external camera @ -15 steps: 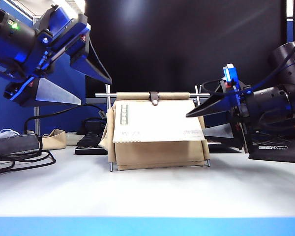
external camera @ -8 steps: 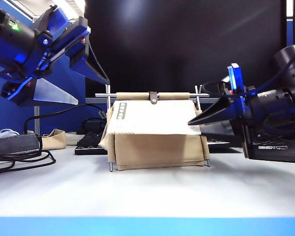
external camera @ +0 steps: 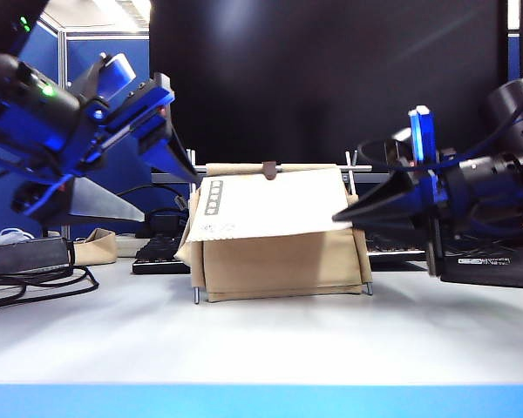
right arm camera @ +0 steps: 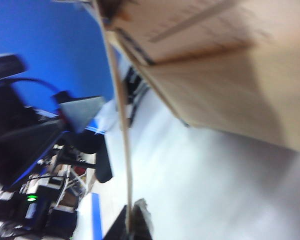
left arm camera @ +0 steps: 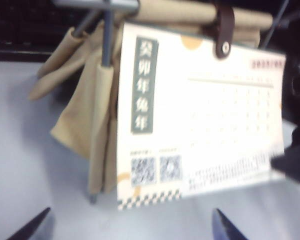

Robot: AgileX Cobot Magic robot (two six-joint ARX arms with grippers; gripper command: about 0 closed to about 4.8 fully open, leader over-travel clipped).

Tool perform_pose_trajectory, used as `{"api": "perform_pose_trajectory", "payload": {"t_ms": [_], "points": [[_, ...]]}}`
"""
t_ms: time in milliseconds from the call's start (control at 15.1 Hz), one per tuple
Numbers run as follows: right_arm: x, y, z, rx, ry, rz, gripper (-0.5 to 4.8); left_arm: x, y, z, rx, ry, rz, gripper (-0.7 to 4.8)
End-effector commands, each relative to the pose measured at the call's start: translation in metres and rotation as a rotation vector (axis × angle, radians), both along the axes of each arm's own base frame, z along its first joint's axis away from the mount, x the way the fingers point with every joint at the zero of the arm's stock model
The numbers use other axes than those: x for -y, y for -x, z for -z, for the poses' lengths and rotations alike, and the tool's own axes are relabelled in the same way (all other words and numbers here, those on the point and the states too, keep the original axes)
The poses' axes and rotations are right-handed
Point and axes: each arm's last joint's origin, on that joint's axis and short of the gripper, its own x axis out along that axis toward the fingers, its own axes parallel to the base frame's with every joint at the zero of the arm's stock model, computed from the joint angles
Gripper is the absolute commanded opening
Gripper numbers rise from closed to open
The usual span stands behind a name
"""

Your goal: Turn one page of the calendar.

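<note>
Behind everything stands a big black monitor (external camera: 331, 78), and on the pale counter (external camera: 261, 340) in front of it sits the calendar (external camera: 275, 261), its beige stand square to me. Its front page (external camera: 266, 207) is no longer hanging flat: the lower right corner is lifted off the stand, so the sheet slopes up toward that side. The right end effector (external camera: 342, 215) sits at that raised corner with its fingers pinched together on the page; its wrist view shows the sheet edge-on, running straight into the closed tips (right arm camera: 132, 220). The left end effector (external camera: 170, 187) hovers just off the calendar's upper left corner, fingers spread wide and holding nothing. So I judge the grasp made and the lift only begun. Left to do: swing the page up over the top rod (external camera: 270, 168) and lay it down behind the calendar.
</note>
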Motion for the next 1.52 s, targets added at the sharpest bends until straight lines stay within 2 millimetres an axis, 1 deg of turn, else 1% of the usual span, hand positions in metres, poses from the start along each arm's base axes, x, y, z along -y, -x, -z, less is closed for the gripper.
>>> {"api": "perform_pose_trajectory", "payload": {"t_ms": [66,132,199,331,397,662,794,860,926,1059,1125,1257,1324,1456,1522], "points": [[-0.001,-0.003,-0.014,0.060,-0.062,-0.035,-0.01,-0.009,-0.013,-0.005,0.035,0.072,-0.066,4.09],[-0.001,-0.004,-0.018,0.066,-0.078,-0.036,-0.01,-0.017,-0.018,-0.004,0.023,0.081,-0.098,4.34],[-0.002,-0.004,-0.020,0.075,-0.086,-0.034,-0.01,-0.023,-0.022,-0.003,-0.006,0.115,-0.111,4.76],[-0.001,-0.004,-0.021,0.075,-0.089,-0.033,-0.01,-0.036,-0.030,-0.001,-0.055,0.190,-0.123,4.79],[-0.001,-0.004,-0.021,0.074,-0.092,-0.042,-0.01,-0.039,-0.033,0.000,-0.073,0.230,-0.099,4.79],[-0.001,-0.004,-0.021,0.064,-0.095,-0.047,-0.01,-0.030,-0.046,0.004,-0.183,0.422,0.022,4.79],[-0.001,-0.004,-0.021,0.064,-0.094,-0.047,-0.01,-0.025,-0.053,0.010,-0.224,0.469,0.074,4.79],[-0.001,-0.004,-0.021,0.064,-0.094,-0.046,-0.01,-0.025,-0.053,0.010,-0.241,0.489,0.072,4.79],[-0.001,-0.004,-0.021,0.065,-0.094,-0.044,-0.01,-0.024,-0.053,0.010,-0.254,0.505,0.067,4.63],[-0.001,-0.004,-0.021,0.067,-0.094,-0.042,-0.01,-0.021,-0.051,0.010,-0.273,0.520,0.106,2.68],[-0.001,-0.004,-0.021,0.067,-0.094,-0.042,-0.01,-0.020,-0.051,0.011,-0.284,0.523,0.116,2.68],[-0.001,-0.004,-0.021,0.067,-0.093,-0.040,-0.01,-0.012,-0.051,0.020,-0.337,0.522,0.145,2.71],[-0.001,-0.004,-0.021,0.066,-0.094,-0.043,-0.01,-0.005,-0.052,0.027,-0.360,0.512,0.164,3.08],[-0.001,-0.004,-0.021,0.065,-0.094,-0.044,-0.01,-0.002,-0.054,0.027,-0.354,0.508,0.157,3.08],[-0.001,-0.004,-0.021,0.065,-0.094,-0.044,-0.01,0.001,-0.055,0.025,-0.340,0.510,0.153,2.97]]}}
